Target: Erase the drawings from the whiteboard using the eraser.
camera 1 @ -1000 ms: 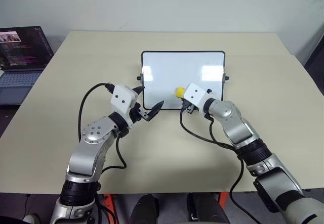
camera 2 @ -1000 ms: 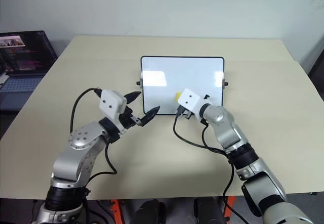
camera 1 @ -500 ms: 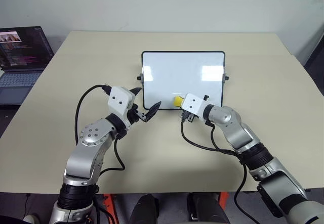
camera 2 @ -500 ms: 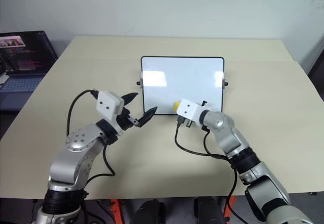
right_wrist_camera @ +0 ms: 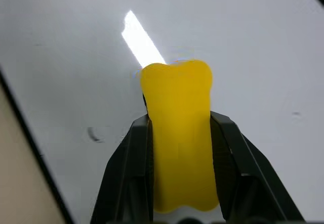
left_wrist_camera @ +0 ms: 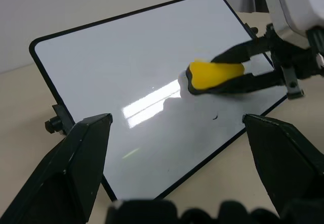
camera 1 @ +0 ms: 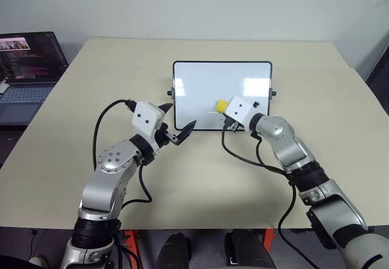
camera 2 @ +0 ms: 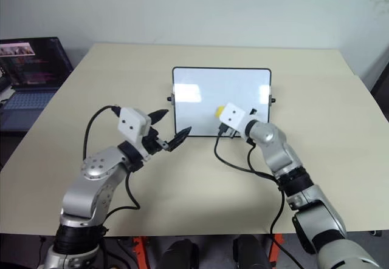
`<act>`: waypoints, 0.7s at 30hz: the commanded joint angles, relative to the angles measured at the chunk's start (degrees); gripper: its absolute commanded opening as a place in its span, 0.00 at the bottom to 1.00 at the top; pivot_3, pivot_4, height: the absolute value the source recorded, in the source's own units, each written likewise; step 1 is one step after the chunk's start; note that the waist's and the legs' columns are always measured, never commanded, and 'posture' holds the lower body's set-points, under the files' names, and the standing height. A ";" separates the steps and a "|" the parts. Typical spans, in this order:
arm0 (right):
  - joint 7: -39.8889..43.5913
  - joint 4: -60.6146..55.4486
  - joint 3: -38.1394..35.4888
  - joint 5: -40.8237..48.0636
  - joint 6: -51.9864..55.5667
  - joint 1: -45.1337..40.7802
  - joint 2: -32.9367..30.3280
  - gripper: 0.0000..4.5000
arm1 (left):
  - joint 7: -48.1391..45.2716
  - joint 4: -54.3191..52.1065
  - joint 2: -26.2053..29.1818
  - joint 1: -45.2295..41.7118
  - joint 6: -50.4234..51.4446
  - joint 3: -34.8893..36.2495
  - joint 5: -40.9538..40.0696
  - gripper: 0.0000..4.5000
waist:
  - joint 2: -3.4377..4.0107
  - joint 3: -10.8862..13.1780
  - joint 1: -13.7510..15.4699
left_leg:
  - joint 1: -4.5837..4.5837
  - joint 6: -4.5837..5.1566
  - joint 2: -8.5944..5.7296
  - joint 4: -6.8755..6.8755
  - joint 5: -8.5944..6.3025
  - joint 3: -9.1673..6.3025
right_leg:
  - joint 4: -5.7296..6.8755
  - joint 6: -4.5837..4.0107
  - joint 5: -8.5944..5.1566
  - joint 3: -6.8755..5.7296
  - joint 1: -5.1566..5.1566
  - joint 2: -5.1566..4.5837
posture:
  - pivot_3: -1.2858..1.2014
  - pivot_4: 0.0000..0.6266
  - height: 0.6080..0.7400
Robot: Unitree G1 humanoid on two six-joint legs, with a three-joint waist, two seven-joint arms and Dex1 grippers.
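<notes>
right gripper (left_wrist_camera: 238, 72) clenched on yellow eraser (left_wrist_camera: 215, 76), pressed on whiteboard (camera 1: 200, 87) at frame centre; one faint mark (left_wrist_camera: 215, 117), maybe drawing rest; left gripper (camera 1: 177, 123) released.

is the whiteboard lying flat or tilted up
Tilted up: the whiteboard leans back on its side knobs, lower edge on the table.

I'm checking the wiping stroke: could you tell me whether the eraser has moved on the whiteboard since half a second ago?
Yes. The eraser, held in the right gripper, has gone from the whiteboard's lower edge up its face.
</notes>
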 commanded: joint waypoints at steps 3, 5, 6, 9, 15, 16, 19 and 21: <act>-1.57 0.95 -1.90 0.00 0.00 -0.70 0.00 0.26 | -0.37 -0.82 0.15 -1.40 -0.76 0.45 -0.49 1.00 | 0.00 0.00 0.00 | 0.01 0.00 0.01 0.01 0.00 0.00 | 0.06 0.00 0.00 0.00 -0.01 0.00 | 0.52 0.24 1.00; -1.54 0.48 -1.86 0.03 0.28 -0.26 0.18 0.26 | -0.43 -0.82 0.21 -1.45 -0.73 0.50 -0.49 1.00 | 0.00 0.00 -0.01 | 0.01 0.00 0.01 0.01 0.00 0.01 | 0.08 0.00 0.00 0.01 -0.01 0.00 | 0.52 0.24 1.00; -1.40 -0.22 -1.71 0.05 0.58 0.24 0.31 0.26 | -0.48 -0.82 0.26 -1.48 -0.72 0.52 -0.48 1.00 | 0.00 0.00 -0.02 | 0.02 0.01 0.01 0.01 0.00 0.01 | 0.09 0.00 0.00 0.01 -0.01 0.00 | 0.52 0.24 1.00; -0.66 -2.30 -0.80 -0.23 1.22 2.03 0.36 0.26 | -0.57 -0.92 0.40 -1.49 -0.64 0.61 -0.50 1.00 | 0.00 0.00 -0.01 | 0.01 0.01 0.01 0.01 0.00 0.00 | 0.09 0.00 0.00 0.01 -0.01 0.00 | 0.52 0.24 1.00; -0.25 -2.51 1.92 -2.51 -1.47 6.30 -0.61 0.26 | -0.43 -1.38 0.56 -1.43 -0.23 0.75 -0.59 1.00 | 0.00 0.00 -0.02 | 0.02 0.01 0.01 0.01 0.00 0.01 | 0.09 0.00 0.00 0.01 -0.02 0.00 | 0.52 0.24 1.00; -0.19 -2.09 2.21 -2.75 -1.89 7.03 -0.77 0.26 | -0.39 -1.59 0.59 -1.46 -0.02 0.73 -0.63 1.00 | 0.00 -0.01 -0.02 | 0.02 0.01 0.01 0.01 0.00 0.01 | 0.09 0.00 0.00 0.01 -0.01 0.00 | 0.52 0.24 1.00; -0.22 -1.47 2.75 -3.05 -2.89 8.36 -1.00 0.26 | -0.50 -2.07 0.97 -1.39 0.46 1.11 -0.90 1.00 | -0.01 -0.02 -0.02 | 0.06 0.01 0.01 0.01 0.00 0.02 | 0.14 0.00 0.00 0.03 0.00 0.00 | 0.52 0.24 1.00; -0.21 -1.46 2.74 -3.11 -3.26 8.75 -1.09 0.26 | -0.45 -2.35 1.16 -1.31 0.76 1.28 -1.02 1.00 | -0.01 -0.03 -0.03 | 0.10 0.01 0.01 0.02 0.00 0.03 | 0.19 0.00 0.00 0.04 0.02 0.00 | 0.52 0.24 1.00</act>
